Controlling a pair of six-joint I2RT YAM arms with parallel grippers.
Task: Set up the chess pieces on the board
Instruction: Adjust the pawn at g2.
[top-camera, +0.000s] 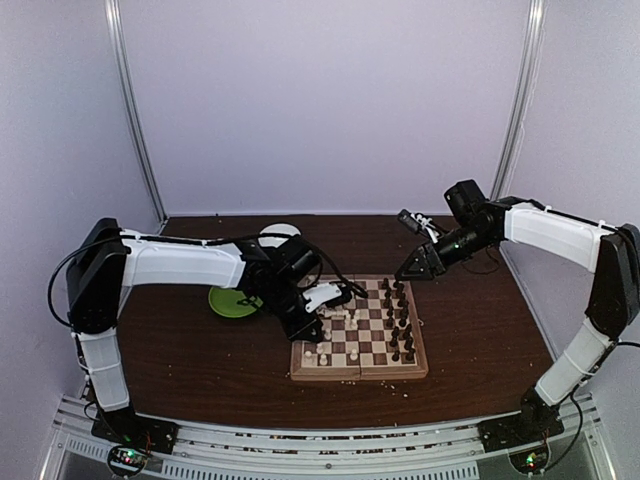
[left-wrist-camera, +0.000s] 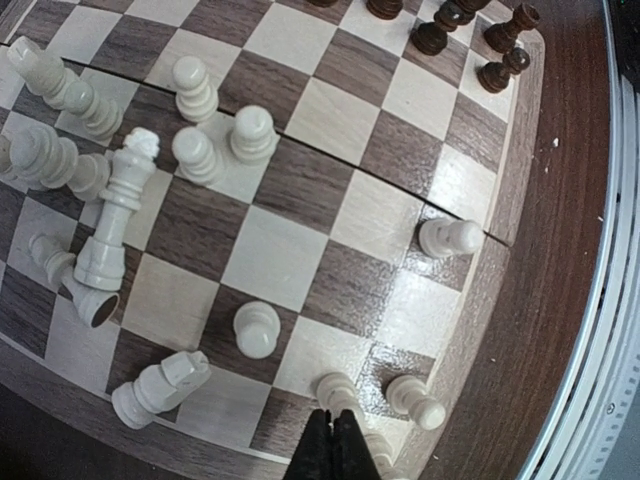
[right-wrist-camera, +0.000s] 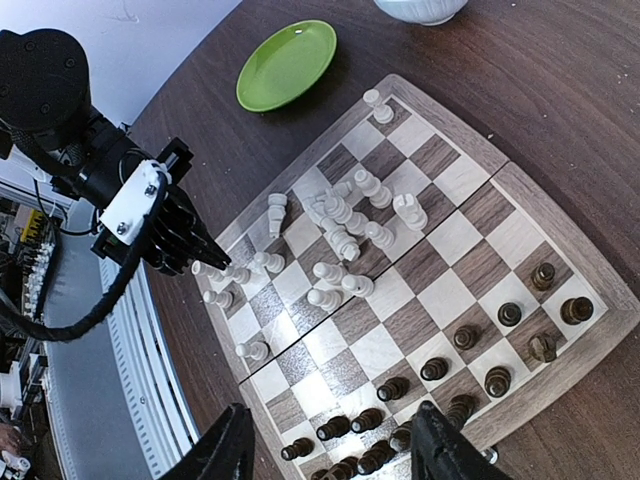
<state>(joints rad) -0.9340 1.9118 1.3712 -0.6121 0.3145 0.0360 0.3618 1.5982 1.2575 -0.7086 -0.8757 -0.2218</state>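
Note:
The board (top-camera: 360, 372) lies in the middle of the table and also shows in the left wrist view (left-wrist-camera: 330, 220) and the right wrist view (right-wrist-camera: 455, 240). Cream-white chess pieces (top-camera: 335, 320) crowd its left half, several of them toppled (left-wrist-camera: 120, 215) (right-wrist-camera: 345, 220). Dark chess pieces (top-camera: 400, 320) stand along the right side (right-wrist-camera: 400, 430) (left-wrist-camera: 480, 40). My left gripper (top-camera: 310, 328) (left-wrist-camera: 333, 445) is shut, its tips right beside a white pawn (left-wrist-camera: 340, 395) near the board's near-left corner. My right gripper (top-camera: 408, 270) (right-wrist-camera: 340, 455) is open and empty above the dark pieces.
A round green plate (top-camera: 232, 302) (right-wrist-camera: 288, 62) sits left of the board, partly under my left arm. A white bowl (top-camera: 280, 232) (right-wrist-camera: 420, 8) stands behind it.

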